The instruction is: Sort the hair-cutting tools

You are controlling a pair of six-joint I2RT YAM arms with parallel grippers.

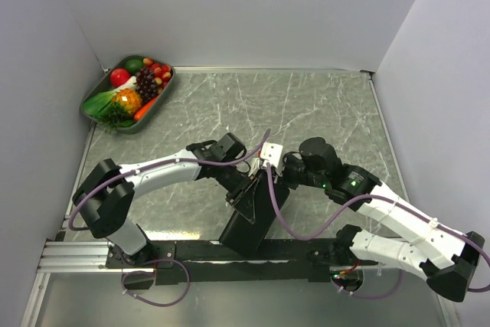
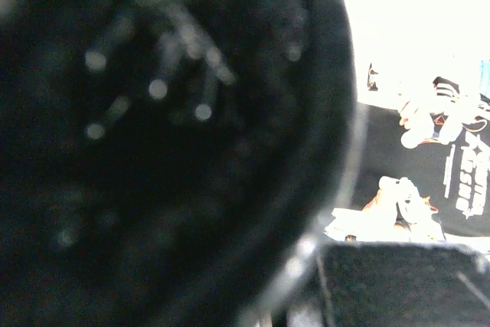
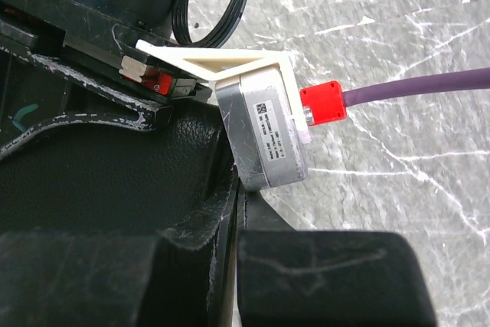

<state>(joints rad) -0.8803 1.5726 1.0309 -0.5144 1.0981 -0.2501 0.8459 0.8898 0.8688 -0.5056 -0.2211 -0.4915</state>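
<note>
Top external: grey marbled table (image 1: 321, 105), pale walls (image 1: 230, 5).

- The top external view is taken from above and behind the arm bases, well off, facing down and away over the whole tabletop (image 1: 321, 105), with the black pouch (image 1: 249, 231) at near centre.
- The left wrist view is set so close to a dark surface that blur fills most of it; a washed-out strip is left at the right.
- The right wrist view is held near, looking past the right tool (image 3: 230, 281) along the black pouch toward the tabletop.
- The black pouch and the left arm's wrist camera (image 3: 264, 132) are shared by the top and right wrist views.
</note>
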